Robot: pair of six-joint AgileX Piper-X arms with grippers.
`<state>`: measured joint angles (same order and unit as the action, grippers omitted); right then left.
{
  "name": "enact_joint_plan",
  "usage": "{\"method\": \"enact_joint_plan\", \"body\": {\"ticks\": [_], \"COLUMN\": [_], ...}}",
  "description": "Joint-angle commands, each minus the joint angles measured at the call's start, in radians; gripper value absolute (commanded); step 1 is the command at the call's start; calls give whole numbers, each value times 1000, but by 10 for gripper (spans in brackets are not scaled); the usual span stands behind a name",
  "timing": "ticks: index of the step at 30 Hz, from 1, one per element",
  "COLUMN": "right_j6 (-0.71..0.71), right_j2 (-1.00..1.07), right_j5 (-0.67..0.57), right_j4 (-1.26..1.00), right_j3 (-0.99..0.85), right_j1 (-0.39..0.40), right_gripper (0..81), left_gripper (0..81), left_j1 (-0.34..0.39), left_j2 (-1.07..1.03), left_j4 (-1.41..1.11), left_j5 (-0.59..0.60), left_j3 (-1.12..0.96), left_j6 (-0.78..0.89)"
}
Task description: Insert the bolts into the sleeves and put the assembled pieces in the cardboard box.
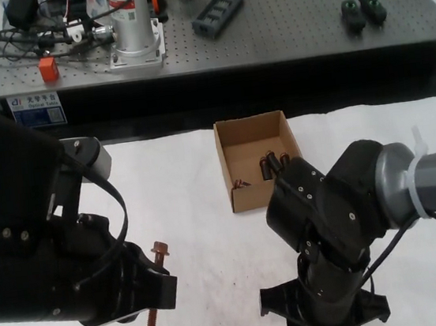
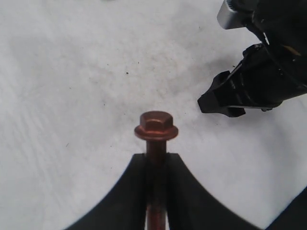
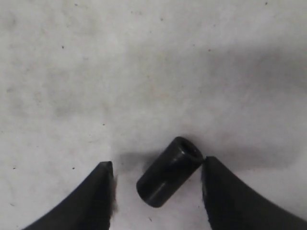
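Copper-coloured bolt (image 2: pixel 156 130) is clamped by its shank in the left gripper (image 2: pixel 156 158), fingers closed tight on it, flanged hex head sticking out past the fingertips. High view: left gripper (image 1: pixel 156 290) at near left of the bench, bolt (image 1: pixel 161 253) near upright, head up, threaded end poking out below the fingers. White sheet (image 1: pixel 200 213) covers the bench under both arms. Behind it, a perforated metal plate (image 1: pixel 295 10) carries an orange block (image 1: pixel 48 68) at left and a black tray (image 1: pixel 217 10) further right.

Cardboard box (image 1: pixel 228 170) stands open on the sheet around the middle. Inside, near its right wall, three dark pieces (image 1: pixel 267 165) lie close together; cannot tell if bolts are in them. A small copper-coloured bit (image 1: pixel 241 183) lies toward the box's front left, too small to identify.

Right gripper (image 1: pixel 326 315) is low over the sheet at near right, nearer the camera than the box. Its wrist view: right gripper (image 3: pixel 157 164) spread wide, gripping nothing, black sleeve (image 3: pixel 169 171) lying on its side on the sheet between the fingers. One fingertip is just beside the sleeve's open rim; cannot tell if touching. The other finger stands apart from it. Left wrist view catches the right gripper (image 2: pixel 230 96) across the sheet, apart from the bolt.
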<state>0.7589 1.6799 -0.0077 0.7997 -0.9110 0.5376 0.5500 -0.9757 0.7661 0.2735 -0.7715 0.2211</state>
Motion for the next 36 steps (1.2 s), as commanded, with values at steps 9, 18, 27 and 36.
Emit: {"method": "enact_joint_plan", "body": {"ticks": [9,18,27,36], "right_j6": [-19,-173,-243,-267], "right_j2": [2,2,2,39], "right_j5": [-4,-4,-4,2], "right_j4": [-29,-40,-33,-41], "right_j3": [1,1,1,1], "right_j1": [-3,-8,-11,-11], "right_gripper": [109,27,164,266], "left_gripper": [7,7,7,7], "left_j1": [-3,-3,-3,-3], "left_j2": [13,13,13,13], "left_j4": [-3,-3,-3,-3], "left_j5": [8,8,8,8], "left_j3": [-2,-2,-2,-2], "left_j6": [-17,-22,-22,-22]}}
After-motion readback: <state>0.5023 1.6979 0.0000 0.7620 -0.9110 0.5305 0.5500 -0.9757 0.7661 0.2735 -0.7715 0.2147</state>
